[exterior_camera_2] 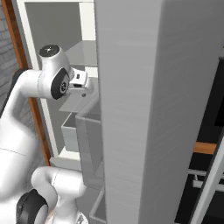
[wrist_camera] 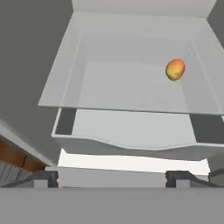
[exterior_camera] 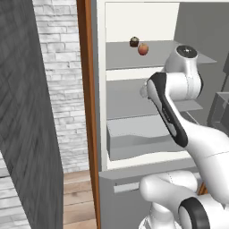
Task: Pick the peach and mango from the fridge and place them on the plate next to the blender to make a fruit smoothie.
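The fridge stands open, and my arm reaches in at the middle shelves. On the top shelf lies the reddish-orange peach. In the hand view the yellow-orange mango rests toward the back right of a grey shelf, above the grey drawer. My gripper is open, its fingertips wide apart with nothing between them. It sits short of the shelf's front edge, with the mango ahead and to the right. The plate and the blender are out of view.
A dark brown lump sits just behind and left of the peach. The fridge's grey door stands close on the right of my hand. A brown wooden post and a brick wall lie to the left.
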You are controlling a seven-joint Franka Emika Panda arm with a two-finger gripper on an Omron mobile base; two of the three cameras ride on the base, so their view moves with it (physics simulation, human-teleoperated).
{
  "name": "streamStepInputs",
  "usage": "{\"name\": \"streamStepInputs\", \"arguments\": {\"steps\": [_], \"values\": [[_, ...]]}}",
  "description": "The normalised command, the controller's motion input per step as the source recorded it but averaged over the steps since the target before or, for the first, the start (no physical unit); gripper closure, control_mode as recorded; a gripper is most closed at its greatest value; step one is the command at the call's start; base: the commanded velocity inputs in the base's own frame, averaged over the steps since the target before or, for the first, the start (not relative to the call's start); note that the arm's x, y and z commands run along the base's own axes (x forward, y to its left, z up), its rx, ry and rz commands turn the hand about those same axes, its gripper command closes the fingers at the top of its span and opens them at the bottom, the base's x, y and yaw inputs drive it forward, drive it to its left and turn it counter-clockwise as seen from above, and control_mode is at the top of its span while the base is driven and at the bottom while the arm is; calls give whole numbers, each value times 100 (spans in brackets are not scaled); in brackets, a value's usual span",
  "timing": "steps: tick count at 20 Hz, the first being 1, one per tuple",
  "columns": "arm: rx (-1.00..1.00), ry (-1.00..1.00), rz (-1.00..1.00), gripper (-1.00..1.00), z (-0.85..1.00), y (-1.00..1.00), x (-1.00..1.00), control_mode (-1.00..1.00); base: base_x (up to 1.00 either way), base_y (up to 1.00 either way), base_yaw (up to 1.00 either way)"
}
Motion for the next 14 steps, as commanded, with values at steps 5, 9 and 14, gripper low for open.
{"name": "streamStepInputs", "arguments": {"steps": [5,9,14], "values": [[3,-43,-8,-100,98,-5,2,-100,0,0,0],[1,-19,-12,-100,100,-4,50,-100,0,0,0],[4,10,-16,-100,46,-1,99,-100,0,0,0]]}}
